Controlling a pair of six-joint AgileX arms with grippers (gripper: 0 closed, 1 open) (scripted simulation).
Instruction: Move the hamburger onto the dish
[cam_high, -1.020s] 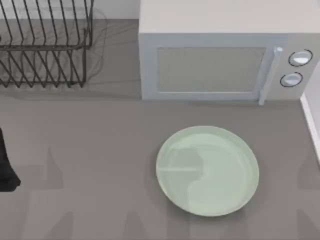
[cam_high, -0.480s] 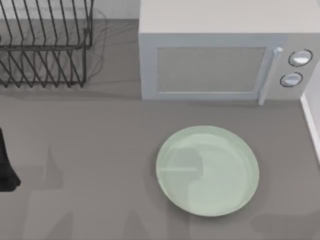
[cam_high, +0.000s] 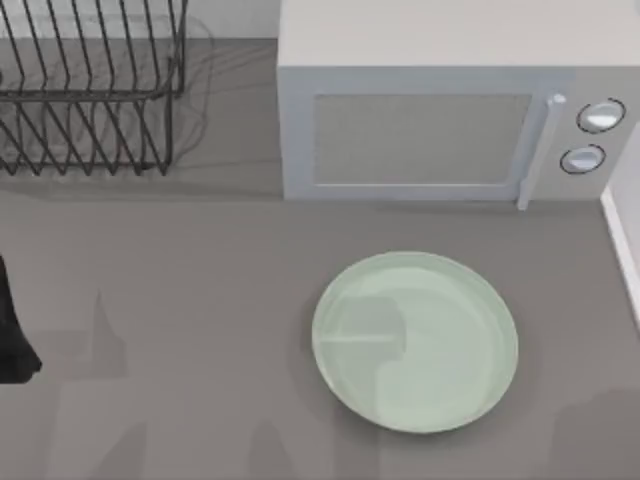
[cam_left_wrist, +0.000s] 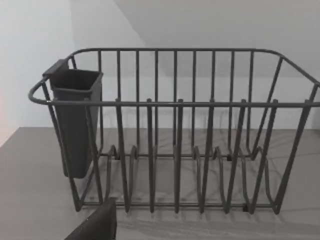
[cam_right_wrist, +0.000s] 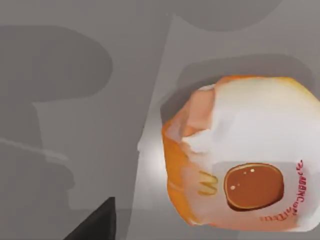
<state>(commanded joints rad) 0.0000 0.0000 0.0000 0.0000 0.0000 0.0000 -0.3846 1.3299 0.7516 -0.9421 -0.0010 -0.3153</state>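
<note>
The hamburger (cam_right_wrist: 240, 155) shows close up in the right wrist view: orange, wrapped in pale white, with a brown bun picture and red lettering, lying on the grey table. A dark part of my right gripper (cam_right_wrist: 95, 222) shows beside it, apart from it. The dish (cam_high: 415, 341), a large pale mint-green plate with nothing on it, lies right of the table's centre in the top view. My left arm (cam_high: 12, 335) sits parked at the table's left edge, and part of my left gripper (cam_left_wrist: 97, 225) faces the dish rack.
A white microwave (cam_high: 440, 110) with its door shut stands behind the dish. A dark wire dish rack (cam_high: 90, 90) with a cutlery cup (cam_left_wrist: 75, 120) stands at the back left. A pale wall edge (cam_high: 625, 250) runs along the right side.
Shadows along the table's front edge have shifted, and the one at the right has slid toward the lower right corner. The dish and my left arm have not moved.
</note>
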